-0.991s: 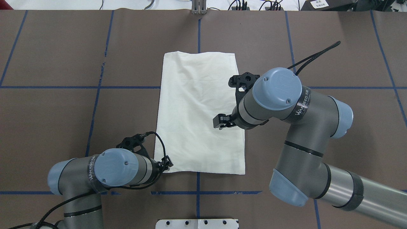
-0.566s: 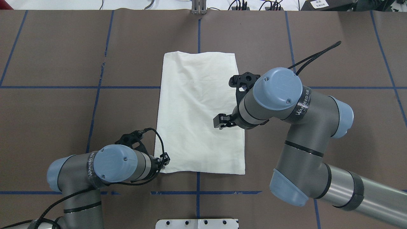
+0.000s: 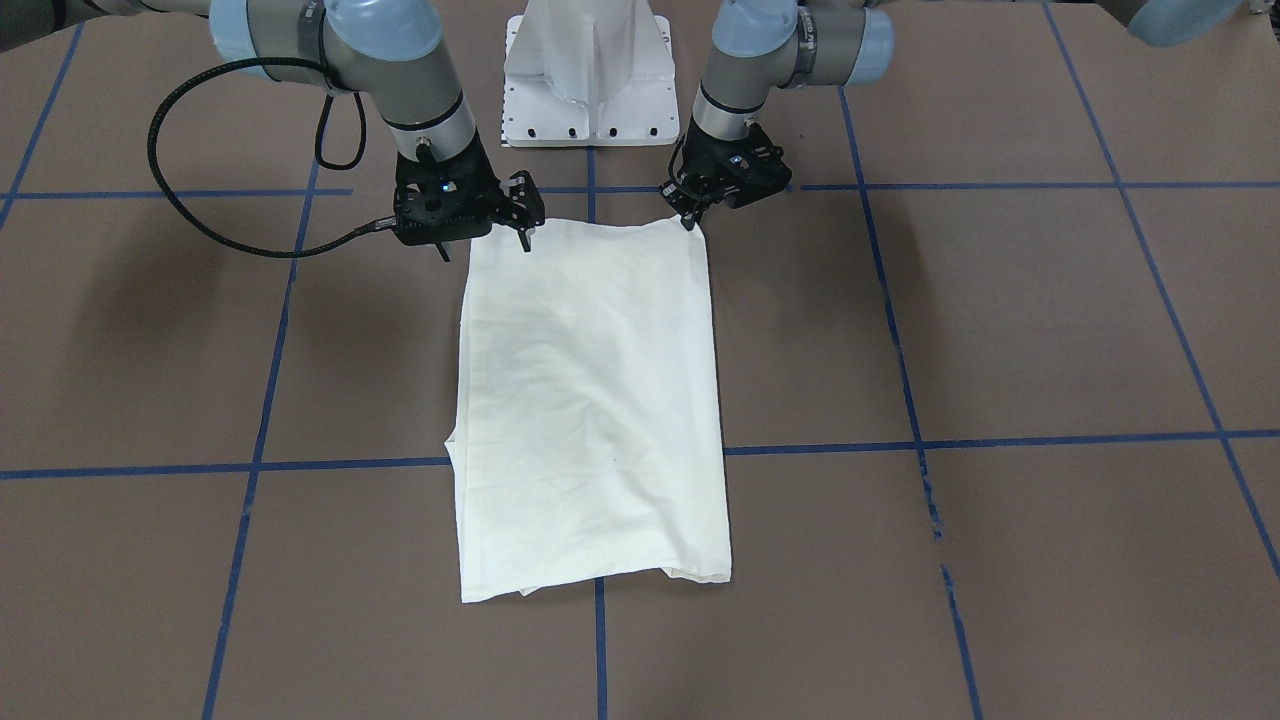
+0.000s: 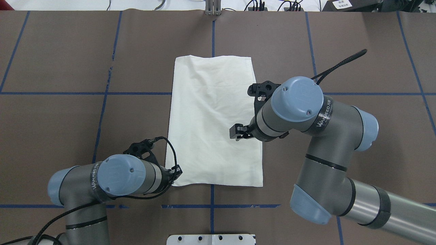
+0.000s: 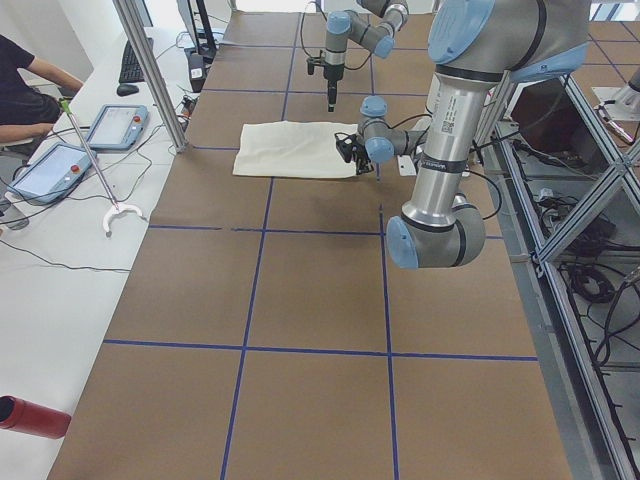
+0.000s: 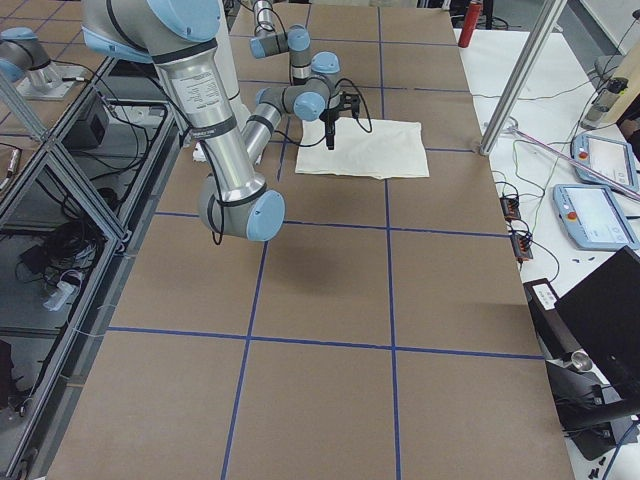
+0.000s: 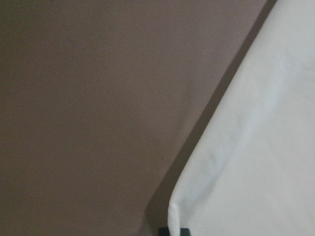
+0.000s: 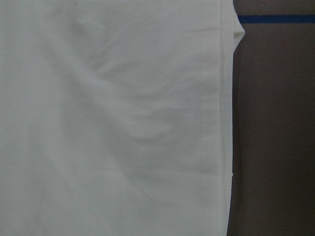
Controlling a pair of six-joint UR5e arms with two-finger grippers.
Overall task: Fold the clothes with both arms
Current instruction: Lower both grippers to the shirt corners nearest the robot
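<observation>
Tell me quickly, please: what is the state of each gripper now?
Left gripper: at a corner of the T-shirt; shut on the cloth.
Right gripper: open, over the T-shirt, holding nothing.

Seen from overhead, the left hand (image 4: 176, 172) has stayed almost still, at the shirt's (image 4: 211, 119) near corner. The right hand (image 4: 238, 132) has eased slightly toward 6 o'clock.

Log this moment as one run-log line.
shirt: folded rectangle, flat | left tool: at shirt's near-left corner, closed on the cloth | right tool: open, above shirt's right side
</observation>
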